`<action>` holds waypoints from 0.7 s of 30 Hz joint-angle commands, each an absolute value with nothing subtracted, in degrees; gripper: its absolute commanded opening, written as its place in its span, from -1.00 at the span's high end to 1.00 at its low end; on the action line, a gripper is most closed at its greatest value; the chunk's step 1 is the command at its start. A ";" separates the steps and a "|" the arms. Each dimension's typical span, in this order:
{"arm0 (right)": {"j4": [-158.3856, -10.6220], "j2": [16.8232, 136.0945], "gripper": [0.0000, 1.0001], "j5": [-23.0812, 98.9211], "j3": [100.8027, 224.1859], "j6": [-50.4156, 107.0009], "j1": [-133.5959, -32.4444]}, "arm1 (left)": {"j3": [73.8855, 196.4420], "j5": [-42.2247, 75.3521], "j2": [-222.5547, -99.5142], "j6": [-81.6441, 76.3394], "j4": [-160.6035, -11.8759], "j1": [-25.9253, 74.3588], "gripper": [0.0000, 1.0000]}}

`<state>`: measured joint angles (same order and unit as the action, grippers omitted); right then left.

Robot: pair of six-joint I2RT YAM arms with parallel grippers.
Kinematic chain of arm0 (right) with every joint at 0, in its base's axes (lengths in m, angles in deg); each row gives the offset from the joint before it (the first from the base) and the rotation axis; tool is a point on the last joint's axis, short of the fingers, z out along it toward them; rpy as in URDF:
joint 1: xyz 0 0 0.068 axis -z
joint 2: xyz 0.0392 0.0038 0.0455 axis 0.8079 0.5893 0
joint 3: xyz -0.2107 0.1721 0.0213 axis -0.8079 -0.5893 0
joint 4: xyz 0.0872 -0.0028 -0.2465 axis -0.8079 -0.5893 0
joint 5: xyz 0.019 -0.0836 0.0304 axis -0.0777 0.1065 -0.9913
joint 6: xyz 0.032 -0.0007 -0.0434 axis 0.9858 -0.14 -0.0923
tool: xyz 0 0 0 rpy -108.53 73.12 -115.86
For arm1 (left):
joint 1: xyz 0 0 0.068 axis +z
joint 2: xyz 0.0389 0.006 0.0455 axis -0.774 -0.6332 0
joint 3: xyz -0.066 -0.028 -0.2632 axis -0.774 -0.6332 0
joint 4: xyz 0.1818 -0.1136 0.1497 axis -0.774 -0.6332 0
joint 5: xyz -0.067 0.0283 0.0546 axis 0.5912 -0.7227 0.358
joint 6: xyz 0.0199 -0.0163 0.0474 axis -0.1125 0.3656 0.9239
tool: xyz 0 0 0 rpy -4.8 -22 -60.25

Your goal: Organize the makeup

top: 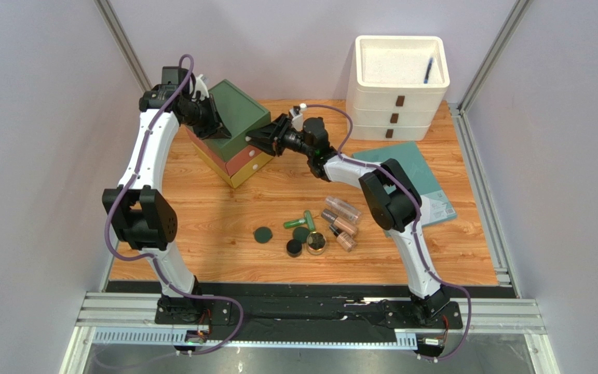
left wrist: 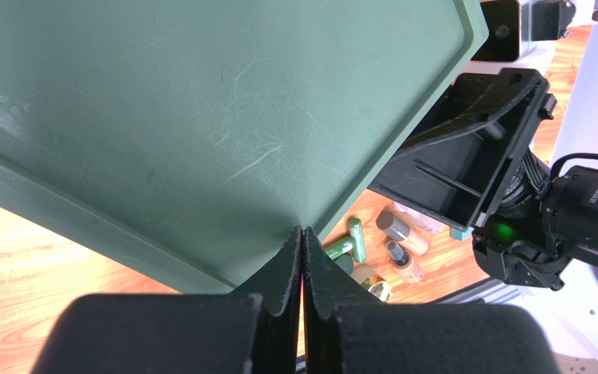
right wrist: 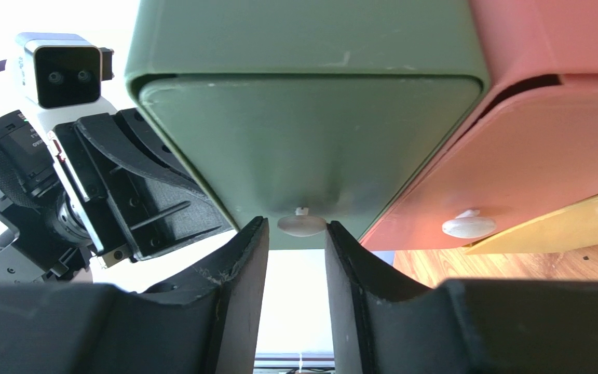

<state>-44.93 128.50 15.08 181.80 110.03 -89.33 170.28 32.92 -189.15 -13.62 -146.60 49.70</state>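
Observation:
The makeup lies in a loose group mid-table: a bright green tube (top: 300, 222), a dark green compact (top: 262, 234), a black jar (top: 294, 248), a gold-rimmed jar (top: 317, 245) and clear beige-pink bottles (top: 341, 210). The tube (left wrist: 357, 240) and bottles (left wrist: 394, 226) also show in the left wrist view. My left gripper (top: 205, 117) (left wrist: 302, 232) is shut, its tips resting on the green top of the coloured drawer unit (top: 236, 117). My right gripper (top: 257, 140) (right wrist: 296, 224) is open, with the green drawer's white knob (right wrist: 302, 224) between its tips.
The drawer unit has a pink drawer (right wrist: 528, 179) and a yellow one (right wrist: 567, 230) below the green one. A white drawer unit (top: 398, 86) at the back right holds a blue pen (top: 428, 70). A teal book (top: 415, 175) lies under the right arm.

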 commanded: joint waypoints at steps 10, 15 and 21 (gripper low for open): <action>-44.44 129.85 0.59 14.62 184.59 110.69 -89.93 | 169.34 31.24 -191.80 -11.81 -149.25 49.93 1.00; -44.10 129.06 0.90 14.01 183.89 110.51 -89.84 | 169.34 31.07 -191.89 -11.99 -149.25 49.93 1.00; -45.32 125.99 1.00 12.69 181.18 108.06 -89.40 | 169.25 31.24 -192.06 -12.43 -149.16 49.93 1.00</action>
